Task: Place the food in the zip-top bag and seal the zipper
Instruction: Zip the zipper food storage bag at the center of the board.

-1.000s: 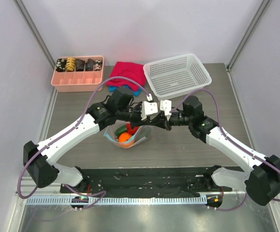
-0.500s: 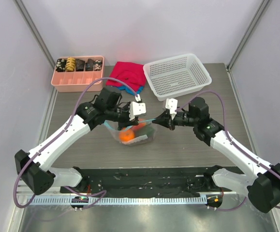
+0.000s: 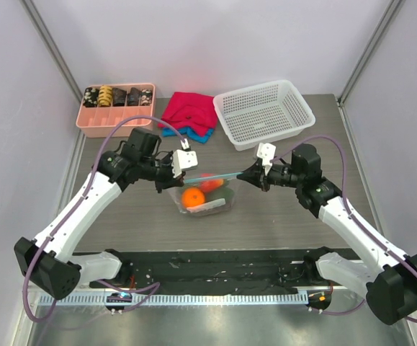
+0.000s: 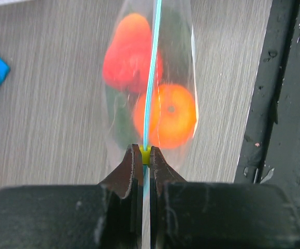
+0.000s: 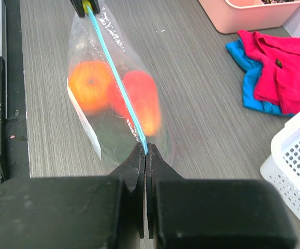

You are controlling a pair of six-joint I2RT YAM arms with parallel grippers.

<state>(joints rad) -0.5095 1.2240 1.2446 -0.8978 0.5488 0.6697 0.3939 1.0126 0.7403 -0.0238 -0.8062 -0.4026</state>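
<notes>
Mid-table, your left gripper [image 4: 144, 154] and right gripper [image 5: 145, 151] each clamp a zipper [image 3: 212, 175] end. Your zip-top bag [image 5: 95, 132] looks sealed, maybe.

A grey wood-grain table [image 3: 266, 225] stands between pale lilac walls [image 3: 215, 43] under even light.

a pink divided plastic tray [image 3: 114, 123] holding rolled-up socks sits at ten o'clock, crumpled red and blue cloths [image 3: 189, 113] at twelve, a white plastic mesh basket [image 3: 263, 112] at one.
</notes>
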